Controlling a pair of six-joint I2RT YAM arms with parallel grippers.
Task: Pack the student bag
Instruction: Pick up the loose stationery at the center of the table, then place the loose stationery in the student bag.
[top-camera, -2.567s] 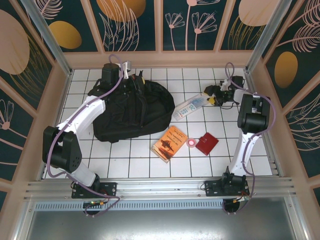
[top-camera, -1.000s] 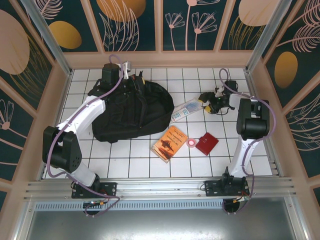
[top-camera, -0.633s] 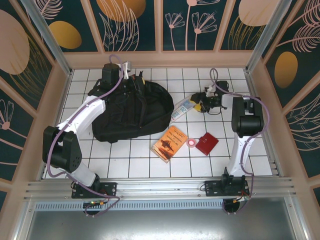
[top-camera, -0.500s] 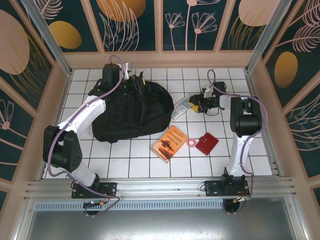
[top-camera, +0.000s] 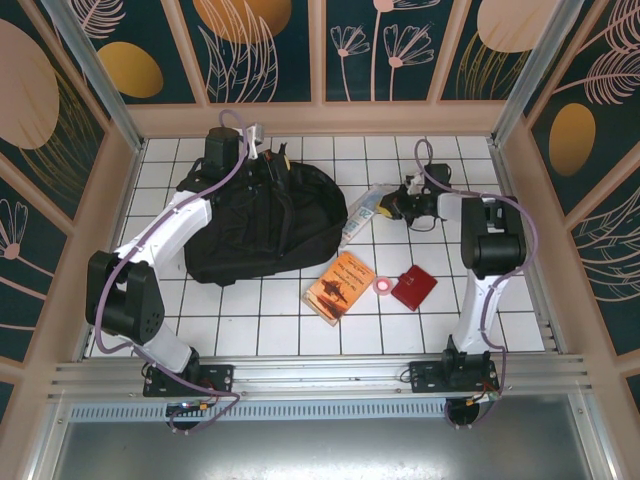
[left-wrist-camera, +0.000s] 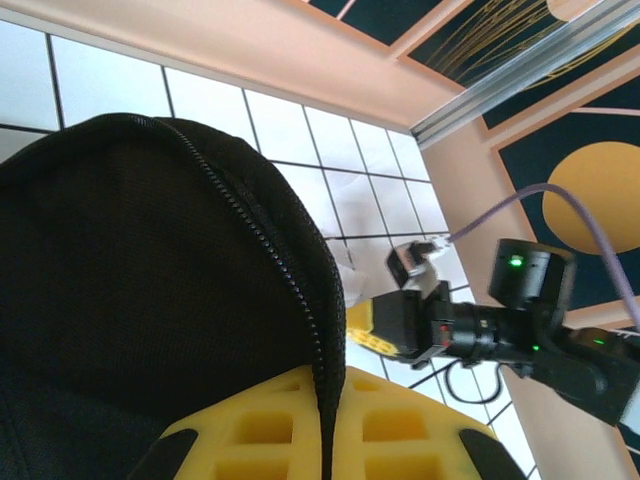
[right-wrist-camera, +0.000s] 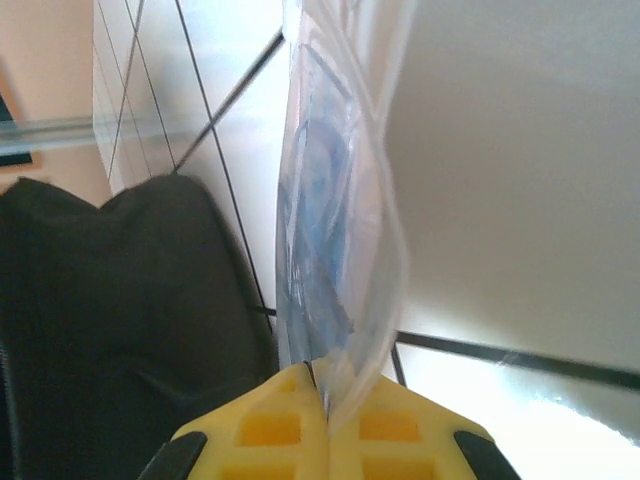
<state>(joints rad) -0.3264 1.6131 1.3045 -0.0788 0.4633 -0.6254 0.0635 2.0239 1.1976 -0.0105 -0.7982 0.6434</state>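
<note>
Black student bag (top-camera: 262, 225) between left fingers (left-wrist-camera: 250, 432)

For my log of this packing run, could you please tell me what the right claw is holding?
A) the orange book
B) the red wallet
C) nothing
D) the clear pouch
D: the right claw is shut on the clear pouch, while the book and the wallet lie apart from it.
</note>
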